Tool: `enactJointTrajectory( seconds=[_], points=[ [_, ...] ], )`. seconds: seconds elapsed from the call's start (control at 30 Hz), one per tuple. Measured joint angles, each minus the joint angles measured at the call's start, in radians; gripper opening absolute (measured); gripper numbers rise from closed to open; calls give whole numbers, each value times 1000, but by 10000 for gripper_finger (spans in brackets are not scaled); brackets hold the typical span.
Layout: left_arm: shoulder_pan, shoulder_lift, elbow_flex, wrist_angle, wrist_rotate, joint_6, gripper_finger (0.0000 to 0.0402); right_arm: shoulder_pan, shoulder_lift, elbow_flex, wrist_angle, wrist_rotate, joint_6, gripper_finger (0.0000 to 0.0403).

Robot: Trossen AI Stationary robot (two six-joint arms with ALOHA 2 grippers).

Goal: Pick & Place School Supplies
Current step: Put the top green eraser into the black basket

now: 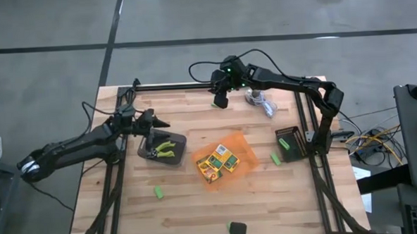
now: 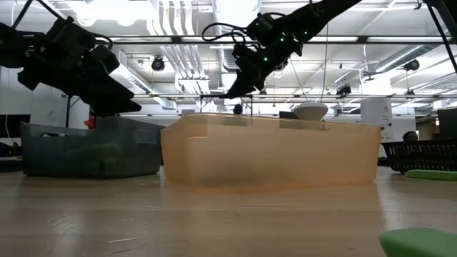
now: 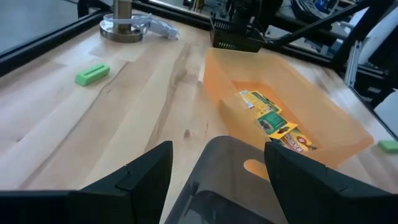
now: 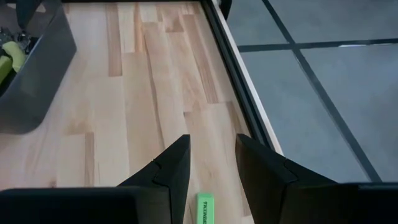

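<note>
Wooden tabletop (image 1: 198, 209) carries an orange tray (image 1: 247, 157) holding three crayon boxes (image 1: 216, 163), a grey bin (image 1: 179, 160) holding one plier-like tool (image 1: 165, 148), and a black basket (image 1: 292, 143) with one green piece inside. Four green pieces (image 1: 158, 193) lie loose on the wood. Left gripper (image 3: 214, 165) hangs over the bin, fingers wide and empty; right gripper (image 4: 211, 165) hangs half-spread, empty, above a green piece at the far edge.

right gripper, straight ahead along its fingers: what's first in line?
Likely the bare wood beyond the green piece near the right gripper; its open fingers frame it, nothing held. Depth is unclear.
</note>
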Motion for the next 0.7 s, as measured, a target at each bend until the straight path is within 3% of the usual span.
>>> enactJointTrajectory(
  seconds=[0.7],
  points=[
    [0, 0, -5, -2, 0, 2, 259, 0, 4, -4, -44, 1, -1, 123]
  ],
)
